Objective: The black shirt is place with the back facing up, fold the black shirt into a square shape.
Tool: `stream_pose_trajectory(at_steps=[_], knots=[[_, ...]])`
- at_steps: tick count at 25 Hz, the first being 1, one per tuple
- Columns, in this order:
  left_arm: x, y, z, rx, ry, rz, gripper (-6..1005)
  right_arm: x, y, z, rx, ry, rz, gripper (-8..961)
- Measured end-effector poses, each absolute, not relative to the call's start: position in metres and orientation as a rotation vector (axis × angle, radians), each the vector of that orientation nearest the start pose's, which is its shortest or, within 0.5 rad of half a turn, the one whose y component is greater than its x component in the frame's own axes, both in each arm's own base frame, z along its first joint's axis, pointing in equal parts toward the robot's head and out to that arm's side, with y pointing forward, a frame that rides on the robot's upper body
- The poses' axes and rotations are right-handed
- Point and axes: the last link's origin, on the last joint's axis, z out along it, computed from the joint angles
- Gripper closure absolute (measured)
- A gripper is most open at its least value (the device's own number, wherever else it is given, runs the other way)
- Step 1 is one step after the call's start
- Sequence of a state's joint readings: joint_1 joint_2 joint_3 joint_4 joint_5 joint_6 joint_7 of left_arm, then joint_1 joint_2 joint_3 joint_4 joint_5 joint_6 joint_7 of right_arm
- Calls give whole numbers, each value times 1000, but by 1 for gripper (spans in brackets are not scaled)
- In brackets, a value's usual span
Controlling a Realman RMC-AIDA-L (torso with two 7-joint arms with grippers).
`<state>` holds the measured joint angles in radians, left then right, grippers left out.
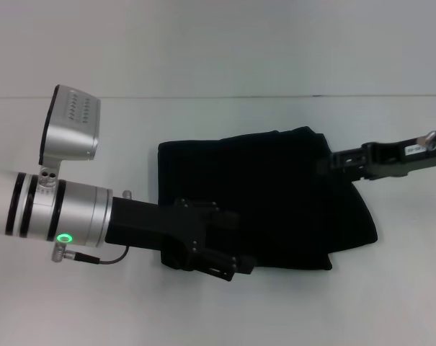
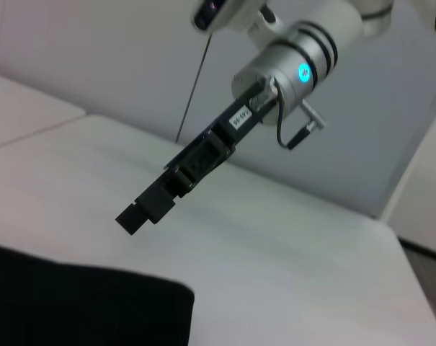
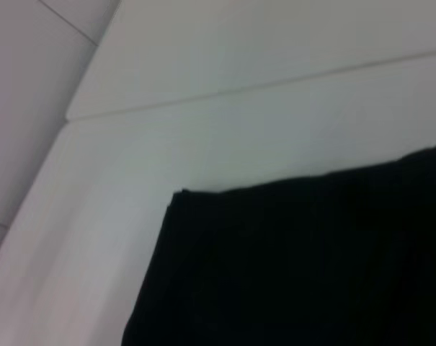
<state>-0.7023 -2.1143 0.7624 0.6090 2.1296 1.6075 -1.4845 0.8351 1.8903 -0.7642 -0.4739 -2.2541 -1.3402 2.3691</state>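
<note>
The black shirt (image 1: 275, 194) lies folded into a rough square on the white table (image 1: 203, 115), with no lettering showing. My left gripper (image 1: 232, 268) reaches in from the left and sits over the shirt's near left edge, black against black. My right gripper (image 1: 324, 166) comes in from the right and its tip is at the shirt's far right edge. The left wrist view shows the right gripper (image 2: 131, 218) hanging just above the table, beyond a corner of the shirt (image 2: 73, 303), with no cloth in it. The right wrist view shows a shirt corner (image 3: 311, 267) flat on the table.
The table's far edge (image 1: 218, 96) meets another white tabletop behind the shirt. Bare white table surface (image 1: 390, 303) lies to the right of and in front of the shirt. No other objects show.
</note>
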Motion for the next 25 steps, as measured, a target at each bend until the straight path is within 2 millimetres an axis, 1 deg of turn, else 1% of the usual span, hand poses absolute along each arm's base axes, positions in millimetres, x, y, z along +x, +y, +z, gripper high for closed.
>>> stream_pose_trajectory(at_steps=[5, 14, 25], knots=[[-210, 339, -38, -3026, -585, -583, 50, 242, 415, 12, -2354, 1687, 256, 40], [-214, 338, -38, -3016, -601, -575, 51, 245, 413, -13, -2322, 1681, 218, 39], [-217, 339, -37, -3000, -621, -565, 51, 243, 412, -26, -2323, 1675, 207, 41]])
